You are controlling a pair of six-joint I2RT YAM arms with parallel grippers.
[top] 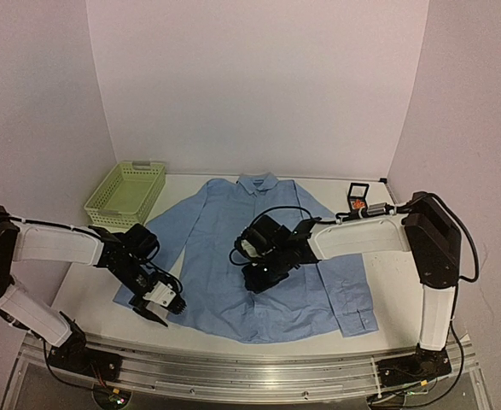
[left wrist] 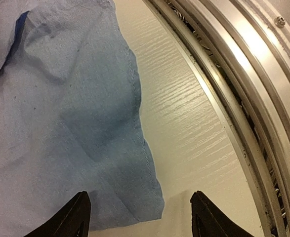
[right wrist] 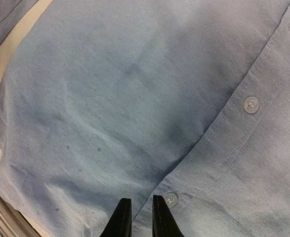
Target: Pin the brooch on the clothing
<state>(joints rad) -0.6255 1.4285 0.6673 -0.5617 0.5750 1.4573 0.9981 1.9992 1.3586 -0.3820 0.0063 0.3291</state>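
Note:
The clothing (top: 216, 256), a light blue shirt, lies flat on the white table with its collar toward the back. The brooch (top: 355, 203) shows as a tiny orange-red spot at the back right, off the shirt. My left gripper (top: 160, 309) hangs open at the shirt's near left hem. In the left wrist view the hem corner (left wrist: 145, 207) lies on the table between the wide-apart fingers of the left gripper (left wrist: 140, 210), untouched. My right gripper (top: 260, 278) hovers over the shirt's middle. The right gripper (right wrist: 137, 205) is open by a narrow gap, holding nothing, beside the button placket (right wrist: 251, 104).
A pale green basket (top: 126, 192) stands at the back left. A small black square box (top: 358, 190) sits at the back right by the brooch. The metal rail (left wrist: 253, 74) runs along the table's near edge, close to the left gripper.

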